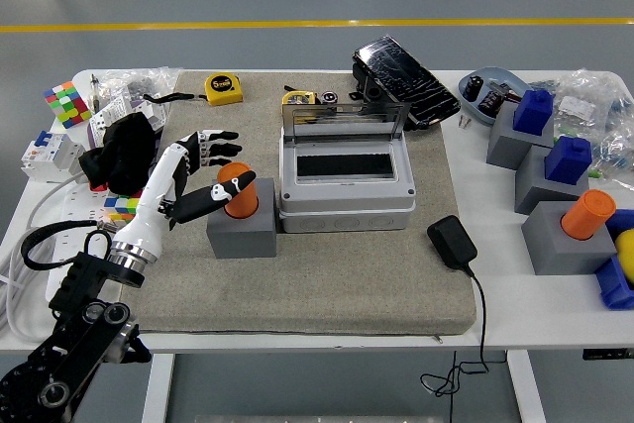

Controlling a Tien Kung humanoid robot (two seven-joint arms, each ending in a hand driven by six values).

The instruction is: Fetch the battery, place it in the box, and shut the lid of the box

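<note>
left hand (198, 180) open, thumb touching the battery (238, 188), fingers spread above it | battery upright in grey holder (242, 231), right of the hand | box (346, 180) just beyond, further right, lid (343, 120) up | all on mat (297, 284)

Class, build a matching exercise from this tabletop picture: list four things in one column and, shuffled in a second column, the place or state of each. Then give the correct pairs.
Things
1. orange cylindrical battery
2. grey plastic box
3. yellow tape measure
4. black power adapter

Places or states
A. lying near the mat's far left edge
B. standing in a grey block, left hand at it
C. lid raised, interior open
D. lying on the mat right of the box, cable trailing off the table's near edge

Pairs: 1-B, 2-C, 3-A, 4-D
</note>
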